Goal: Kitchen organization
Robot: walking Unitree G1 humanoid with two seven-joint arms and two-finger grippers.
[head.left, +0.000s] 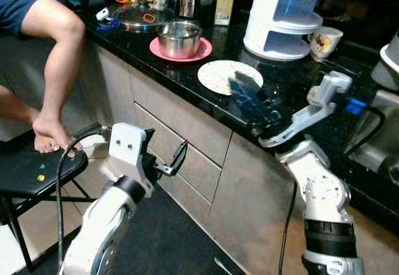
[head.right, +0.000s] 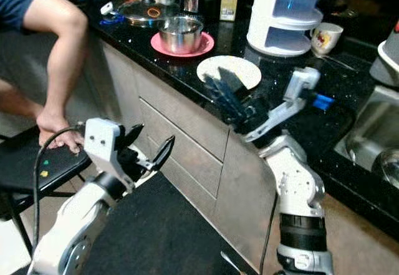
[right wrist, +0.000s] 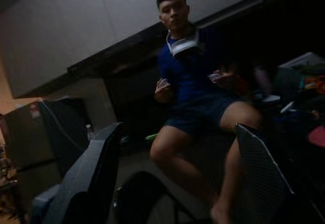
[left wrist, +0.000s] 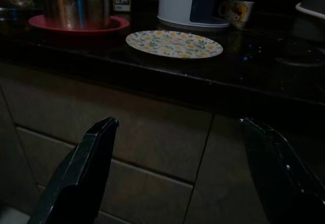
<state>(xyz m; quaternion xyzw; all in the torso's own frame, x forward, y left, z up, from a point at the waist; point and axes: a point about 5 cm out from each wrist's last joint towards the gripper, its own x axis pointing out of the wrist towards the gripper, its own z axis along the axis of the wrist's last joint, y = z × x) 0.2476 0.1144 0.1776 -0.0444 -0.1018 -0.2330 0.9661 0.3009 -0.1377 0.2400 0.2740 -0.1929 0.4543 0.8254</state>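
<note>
Reaching for the floral plate [head.left: 229, 76] near the table's front edge, keep your right gripper [head.left: 250, 98] fingers apart, well above the rim; left gripper [head.left: 163, 156] idles, fingers apart

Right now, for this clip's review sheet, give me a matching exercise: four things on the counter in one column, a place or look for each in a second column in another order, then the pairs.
Things:
1. steel pot
2. floral plate
3. mug
4. glass lid

Descriptions:
A. flat near the counter's front edge, beside the right hand
B. standing on a pink plate
C. lying beyond the pink plate, nearer the seated person
D. next to the white tiered container

Pairs: 1-B, 2-A, 3-D, 4-C
</note>
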